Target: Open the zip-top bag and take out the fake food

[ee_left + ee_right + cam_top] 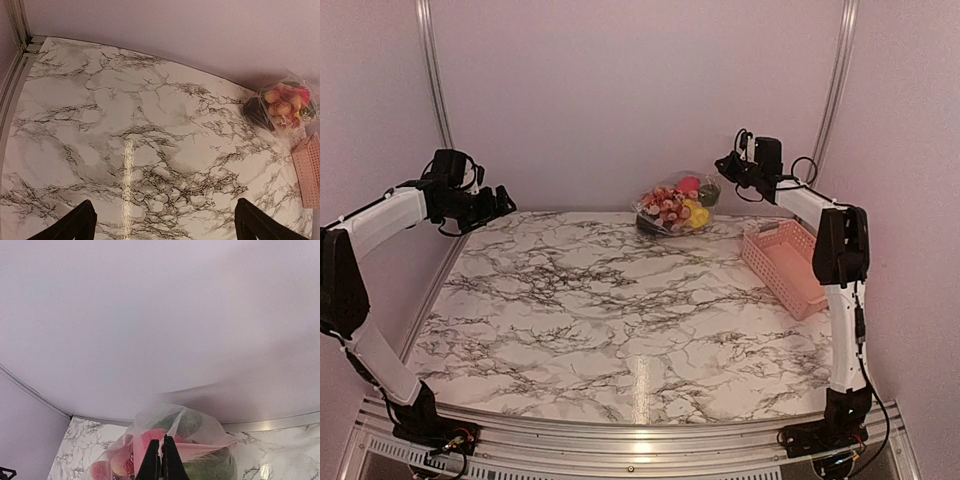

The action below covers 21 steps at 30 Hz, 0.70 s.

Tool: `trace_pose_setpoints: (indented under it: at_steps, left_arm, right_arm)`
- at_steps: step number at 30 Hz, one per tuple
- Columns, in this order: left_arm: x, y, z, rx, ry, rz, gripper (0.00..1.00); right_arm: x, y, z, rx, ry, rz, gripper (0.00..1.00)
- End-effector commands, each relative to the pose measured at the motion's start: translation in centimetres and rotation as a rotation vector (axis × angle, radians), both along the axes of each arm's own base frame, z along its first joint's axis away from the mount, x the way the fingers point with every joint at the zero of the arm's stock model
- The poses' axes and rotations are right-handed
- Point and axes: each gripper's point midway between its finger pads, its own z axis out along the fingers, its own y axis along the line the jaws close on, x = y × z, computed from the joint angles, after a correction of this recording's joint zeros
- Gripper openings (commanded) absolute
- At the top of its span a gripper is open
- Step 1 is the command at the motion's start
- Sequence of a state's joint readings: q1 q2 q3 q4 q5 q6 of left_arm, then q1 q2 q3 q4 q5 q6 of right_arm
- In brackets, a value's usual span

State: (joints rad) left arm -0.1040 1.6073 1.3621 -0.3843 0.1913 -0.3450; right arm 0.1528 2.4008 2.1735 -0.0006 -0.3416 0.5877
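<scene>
The zip-top bag (pixel 660 220) is clear crinkly plastic and sits at the back of the marble table (pixel 600 320). Through it shows the fake food (pixel 672 205): red and pink pieces, a yellow one and a dark green one. My right gripper (pixel 723 165) is at the bag's upper right. In the right wrist view the right gripper (pixel 162 460) is shut on a fold of the bag (pixel 200 422), with red and green food (pixel 210 467) behind. My left gripper (pixel 506 200) hangs open and empty over the table's far left; the left wrist view shows the left gripper (pixel 165 230) and the bag (pixel 285 102) far off.
A pink perforated basket (pixel 785 265) stands at the right edge of the table, also in the left wrist view (pixel 310 170). The back wall is just behind the bag. A metal rail (pixel 430 290) runs along the table's left side.
</scene>
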Motion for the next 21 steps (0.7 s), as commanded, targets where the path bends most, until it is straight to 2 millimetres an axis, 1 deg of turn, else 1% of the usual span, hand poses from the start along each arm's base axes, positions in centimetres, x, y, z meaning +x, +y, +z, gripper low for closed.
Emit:
trace_pose_setpoints:
  at_steps: [1, 5, 7, 10, 11, 12, 13, 15, 18, 20, 21]
  left_arm:
    - [-0.4, -0.9, 1.8, -0.013, -0.049, -0.054, 0.99]
    - [-0.3, -1.5, 2.4, -0.035, -0.069, -0.090, 0.99]
    - [-0.4, -2.0, 2.8, -0.053, -0.084, -0.111, 0.99]
    - [-0.6, -2.8, 3.4, -0.085, -0.110, -0.152, 0.99]
    - [-0.7, -3.0, 3.6, -0.095, -0.121, -0.164, 0.99]
    - [-0.8, -3.2, 3.8, -0.105, -0.132, -0.174, 0.99]
    - [-1.0, -3.5, 4.1, -0.117, -0.143, -0.187, 0.99]
    - [-1.3, -3.9, 4.5, -0.138, -0.157, -0.212, 0.99]
    - [-1.6, -5.1, 5.1, -0.193, -0.167, -0.264, 0.99]
    - [-1.8, -5.9, 5.7, -0.236, -0.190, -0.293, 0.99]
    - [-2.0, -6.4, 5.7, -0.253, -0.191, -0.303, 0.99]
  right_arm:
    - [-2.6, 3.4, 7.6, 0.012, -0.162, 0.096, 0.00]
    - [-4.5, 5.7, 10.5, 0.028, -0.203, 0.141, 0.00]
    - [-5.5, 7.1, 11.2, 0.036, -0.215, 0.173, 0.00]
    - [-7.7, 9.8, 12.2, 0.047, -0.239, 0.252, 0.00]
    - [-8.6, 11.1, 12.4, 0.049, -0.245, 0.292, 0.00]
    - [-9.2, 11.7, 12.6, 0.045, -0.254, 0.314, 0.00]
    - [-10.1, 12.9, 12.8, 0.036, -0.266, 0.350, 0.00]
    - [-11.5, 14.7, 13.5, 0.022, -0.286, 0.394, 0.00]
    - [-13.2, 16.7, 14.2, 0.029, -0.297, 0.434, 0.00]
    - [-14.1, 18.0, 14.4, 0.034, -0.293, 0.436, 0.00]
    - [-14.7, 18.7, 14.4, 0.036, -0.295, 0.441, 0.00]
